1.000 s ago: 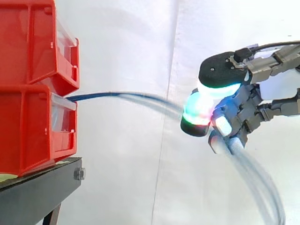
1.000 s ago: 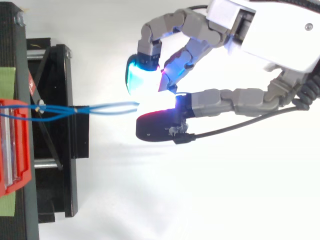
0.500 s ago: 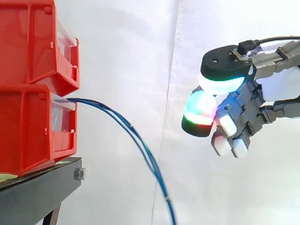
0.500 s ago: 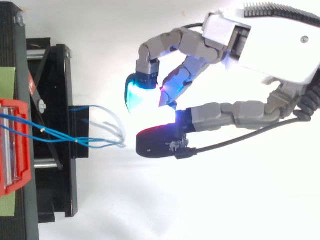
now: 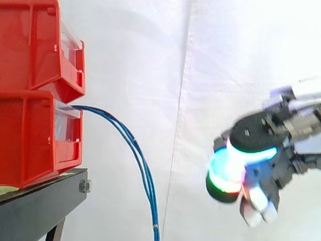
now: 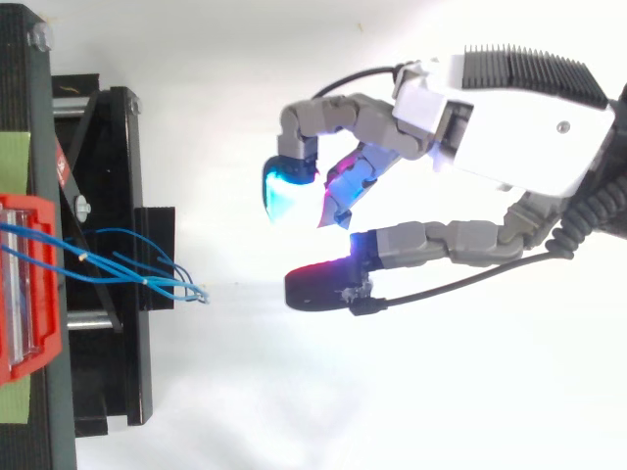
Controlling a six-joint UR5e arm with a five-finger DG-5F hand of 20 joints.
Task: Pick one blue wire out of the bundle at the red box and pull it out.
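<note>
A bundle of thin blue wires (image 5: 142,165) comes out of the lower red bin (image 5: 30,135) and hangs down in a free curve past the stand. From above, the wires (image 6: 147,281) run across the black stand and end in loose tips. My hand (image 5: 271,150) hovers low at the right, well clear of the wires. In the top view the hand (image 6: 509,127) has its thumb and glowing fingertips (image 6: 284,191) spread apart with nothing between them, right of the wire tips.
A second red bin (image 5: 30,45) is stacked on the lower one, both on a black stand (image 5: 40,211). A white curtain hangs behind. Open space lies between the wires and my hand.
A second ago the wires were stretched taut to my fingertips. They have slipped free and dropped to hang by the stand. My hand has moved down and right.
</note>
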